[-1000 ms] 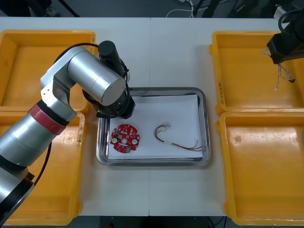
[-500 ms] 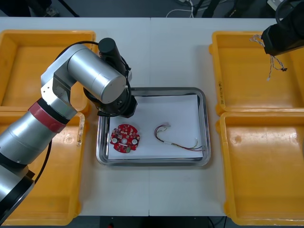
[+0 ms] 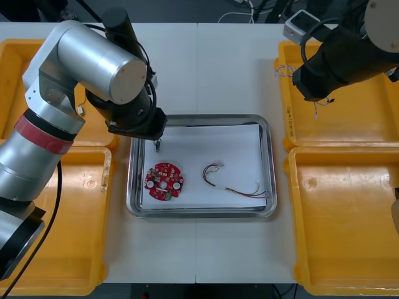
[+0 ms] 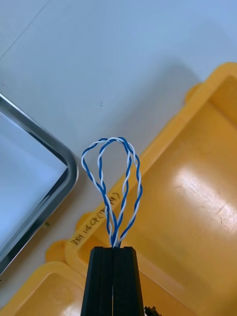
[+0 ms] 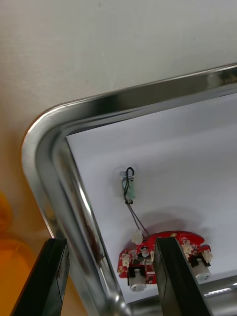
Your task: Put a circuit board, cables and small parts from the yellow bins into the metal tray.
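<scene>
The metal tray, white inside, holds a round red circuit board, a red and yellow cable and a thin black cable near its far left corner. My left gripper hangs open just above that black cable, with the circuit board near its fingertips. My right gripper is over the inner rim of the far right bin. It is shut on a twisted blue and white cable, which loops out past the fingers.
Two yellow bins stand on the left and a second one at the near right. In the right wrist view the tray's corner lies beside the orange bin, with bare table between them.
The left arm has lifted and drawn back, uncovering the black cable lying in the tray. The right arm has moved left from the far right bin's outer side towards the tray, carrying the blue and white cable.
</scene>
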Motion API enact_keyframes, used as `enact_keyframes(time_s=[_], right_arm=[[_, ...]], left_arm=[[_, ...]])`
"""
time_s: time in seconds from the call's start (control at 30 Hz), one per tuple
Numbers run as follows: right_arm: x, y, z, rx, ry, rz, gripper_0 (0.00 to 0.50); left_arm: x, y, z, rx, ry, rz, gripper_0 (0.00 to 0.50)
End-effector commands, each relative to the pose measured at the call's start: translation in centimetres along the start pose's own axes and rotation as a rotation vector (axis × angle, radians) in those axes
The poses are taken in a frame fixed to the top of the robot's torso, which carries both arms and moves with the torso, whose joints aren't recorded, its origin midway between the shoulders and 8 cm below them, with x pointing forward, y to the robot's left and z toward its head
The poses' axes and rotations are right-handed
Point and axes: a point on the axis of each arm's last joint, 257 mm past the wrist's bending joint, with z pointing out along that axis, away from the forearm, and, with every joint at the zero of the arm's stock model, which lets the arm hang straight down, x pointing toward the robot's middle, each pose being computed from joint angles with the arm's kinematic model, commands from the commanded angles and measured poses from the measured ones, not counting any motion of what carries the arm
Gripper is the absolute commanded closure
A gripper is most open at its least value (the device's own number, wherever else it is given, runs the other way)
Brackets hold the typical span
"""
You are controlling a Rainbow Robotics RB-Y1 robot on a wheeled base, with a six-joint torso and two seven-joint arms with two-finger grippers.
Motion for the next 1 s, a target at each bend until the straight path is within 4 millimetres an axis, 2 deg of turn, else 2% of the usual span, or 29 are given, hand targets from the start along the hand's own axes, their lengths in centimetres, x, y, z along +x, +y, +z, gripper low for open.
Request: enact_keyframes(time_s=[0.03, 0.3, 0.5, 0.73, 1.0], right_arm=[[-1.1, 3.8, 0.1, -0.022, -0.011, -0.119, 0.500], [-0.9, 9.1, 1.3, -0.123, 0.016, -0.253, 0.500], [-0.3, 11.9, 2.1, -0.167, 0.041, -0.353, 0.500], [-1.0, 13.6, 3.3, -0.187, 0.016, -0.551, 0.500], [-3.0, 14.7, 5.4, -0.219, -0.061, -0.702, 0.500]], left_arm=[[-3.0, 0.2, -4.3, 0.016, -0.072, 0.088, 0.000], [-3.9, 3.9, -6.8, -0.002, -0.085, 0.102, 0.000], [-4.4, 6.5, -7.7, -0.011, -0.099, 0.076, 0.000], [-4.7, 9.2, -7.8, -0.014, -0.088, 0.063, 0.000], [-5.9, 12.4, -7.1, -0.058, -0.094, 0.018, 0.000]])
